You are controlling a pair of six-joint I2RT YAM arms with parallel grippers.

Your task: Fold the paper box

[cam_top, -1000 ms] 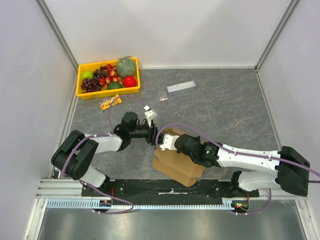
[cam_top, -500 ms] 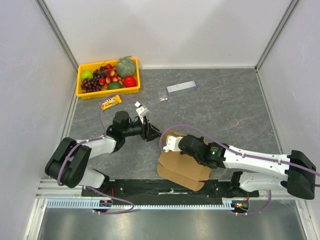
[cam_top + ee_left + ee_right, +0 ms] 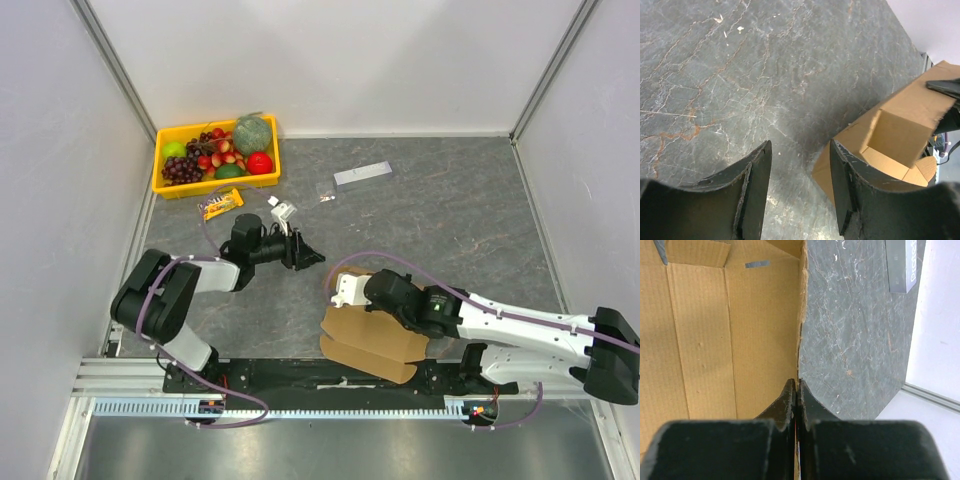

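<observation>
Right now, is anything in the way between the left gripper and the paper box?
No, nothing visible. Only table surface shows between the open left gripper and the paper box.

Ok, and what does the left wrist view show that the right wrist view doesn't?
Left wrist only: the left hand open over bare table, and the paper box seen from outside, with a square flap showing.

Right wrist only: the right hand shut on the box's edge, the box's inner corrugated face, and a grey strip lying on the table at the view's top right.

Both: the box and the grey table.
</observation>
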